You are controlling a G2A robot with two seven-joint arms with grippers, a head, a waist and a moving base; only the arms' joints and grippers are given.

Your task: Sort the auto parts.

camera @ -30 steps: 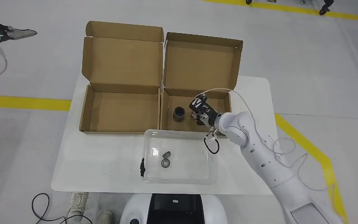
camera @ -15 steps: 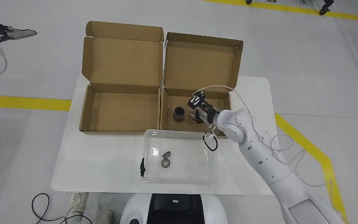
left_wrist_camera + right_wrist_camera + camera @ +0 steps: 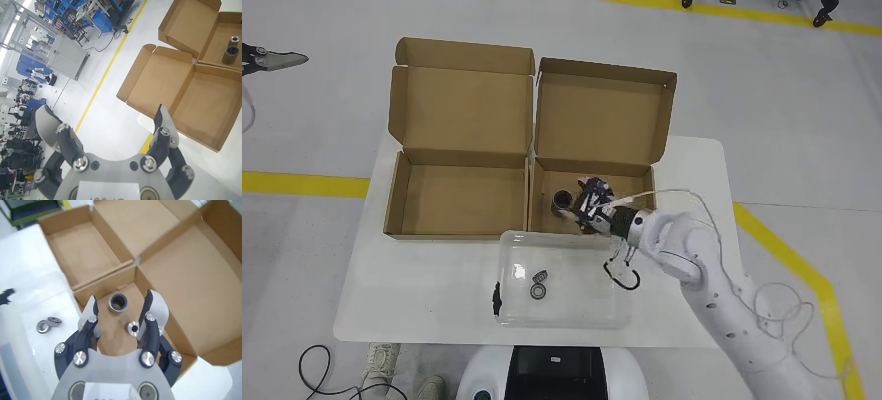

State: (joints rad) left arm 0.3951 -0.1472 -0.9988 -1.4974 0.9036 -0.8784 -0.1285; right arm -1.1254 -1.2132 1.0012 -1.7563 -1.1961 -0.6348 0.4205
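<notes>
My right gripper (image 3: 591, 207) (image 3: 121, 294) hangs open over the right cardboard box (image 3: 632, 188), near its front wall. Below it, on the box floor, stand a dark metal sleeve (image 3: 562, 202) (image 3: 118, 303) and a small silver cylinder (image 3: 133, 328); the cylinder is beside one finger and nothing is held. Two silver bearings (image 3: 539, 283) (image 3: 47, 324) lie in the clear tray (image 3: 587, 305), and a black part is at its left rim. My left gripper (image 3: 103, 107) is open and empty, off the table's left side, high above the floor.
The left cardboard box (image 3: 457, 198) (image 3: 204, 106) stands open with a bare floor. Both boxes have raised lids at the back. The white table (image 3: 412, 290) has free room in front of the left box and at the right end.
My right gripper has shifted a little left and toward the front wall of the right box, with the arm swinging nearer the tray. The parts in the tray have not moved.
</notes>
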